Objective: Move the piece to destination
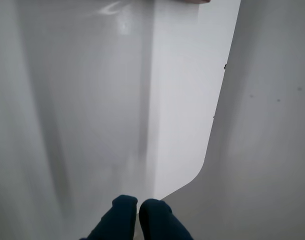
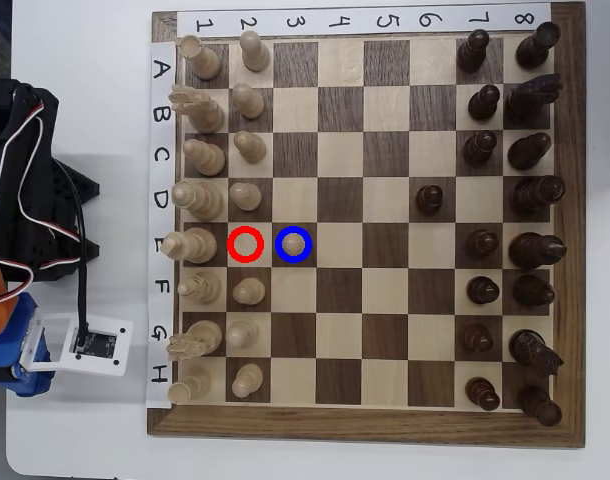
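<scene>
Pawn point(image 2: 294, 241) already stands inside the blue ring point(image 2: 294, 245) on the chessboard point(image 2: 365, 425), while the red ring point(image 2: 246, 245) is empty. Your gripper point(image 1: 138, 212) hangs near the desk's left edge in the overhead view, fingertips touching, holding nothing. If you reach again, you could knock neighbouring pawns over.
</scene>
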